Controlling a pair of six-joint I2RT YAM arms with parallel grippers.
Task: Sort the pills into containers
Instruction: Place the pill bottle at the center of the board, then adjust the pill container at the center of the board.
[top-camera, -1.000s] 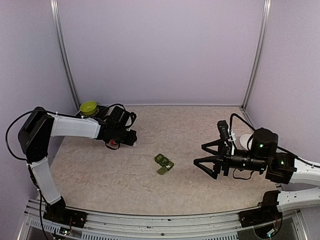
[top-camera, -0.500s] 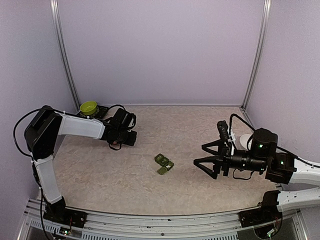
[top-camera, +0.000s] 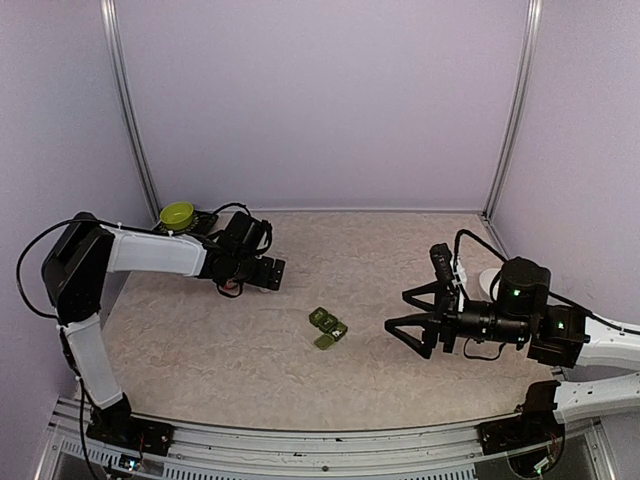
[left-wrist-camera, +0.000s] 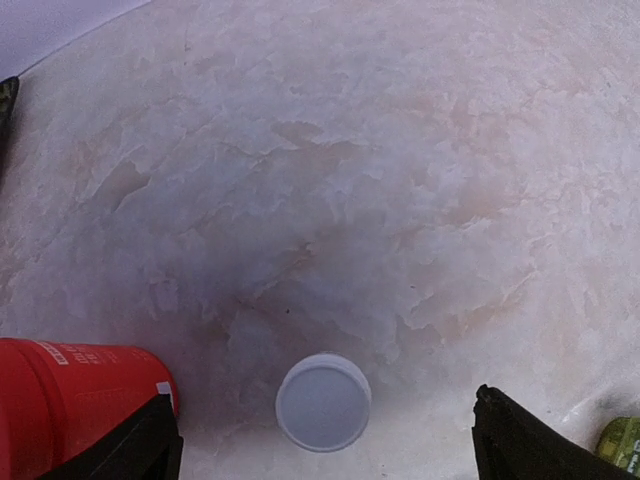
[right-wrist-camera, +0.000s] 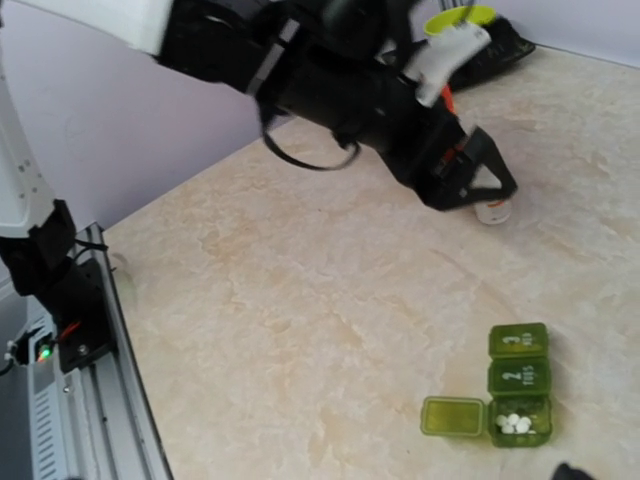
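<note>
1. My left tool (top-camera: 270, 274) is spread wide and isn't gripping anything. In its wrist view the fingertips (left-wrist-camera: 140, 445) sit way out at the two bottom corners.
2. A tiny white bottle (left-wrist-camera: 323, 402) stands upright in the gap between those fingers. As far as I can see it touches neither one.
3. A red bottle (left-wrist-camera: 70, 400) sits just outside one of the left tool's fingers, right beside it. Can't tell if they actually touch.
4. My right tool (top-camera: 397, 312) is also wide open and empty, held over the table (top-camera: 400, 250).
5. The containers (right-wrist-camera: 518, 385), a green strip of three, lie flat out in front of the right tool's fingertips, clear of them. They're well apart from the left tool.
6. The end compartment's lid (right-wrist-camera: 452, 416) is flipped open, with a few white pills (right-wrist-camera: 513, 423) inside. The other two lids are shut, each with a pale mark.
</note>
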